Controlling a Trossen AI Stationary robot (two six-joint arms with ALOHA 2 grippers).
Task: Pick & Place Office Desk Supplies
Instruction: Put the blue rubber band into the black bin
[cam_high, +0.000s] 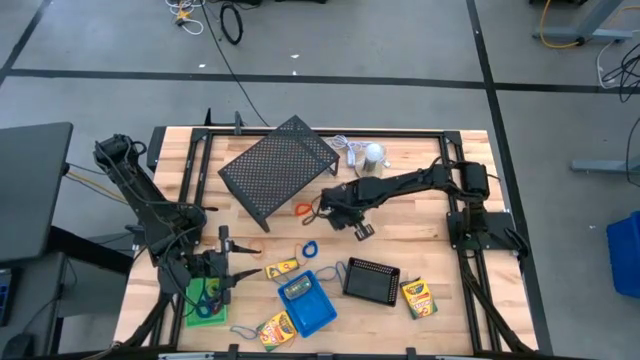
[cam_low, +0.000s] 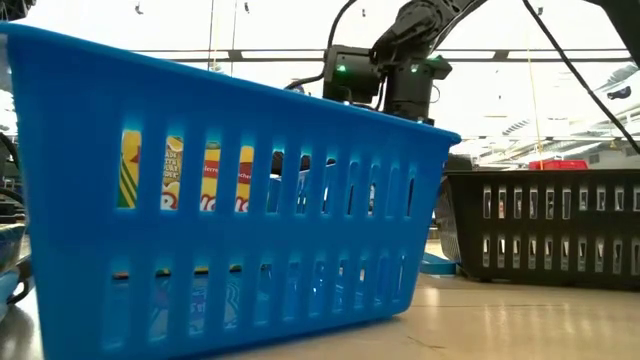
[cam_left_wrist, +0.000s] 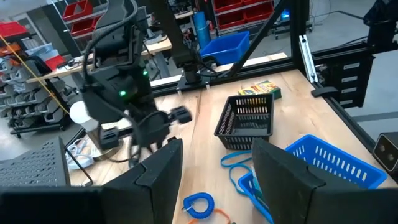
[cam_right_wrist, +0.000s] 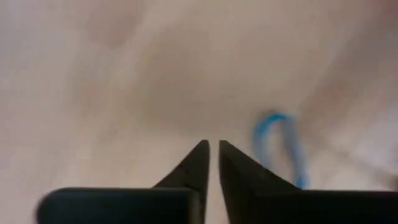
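While the right gripper (cam_high: 352, 226) hangs mid-table with fingertips nearly touching and nothing between them, a blue elastic loop (cam_right_wrist: 281, 146) lies on the wood just beside it. Left gripper (cam_left_wrist: 214, 180) sits near the green tray (cam_high: 206, 303), fingers parted, empty. Blue tray (cam_high: 308, 305) holds a small plastic case (cam_high: 298, 290).

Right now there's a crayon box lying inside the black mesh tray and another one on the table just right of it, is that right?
Not quite. The high view shows the black mesh tray with nothing visible in it; one crayon box lies on the table beside the blue tray to its left. The other crayon box does lie on the table just right of the black mesh tray.
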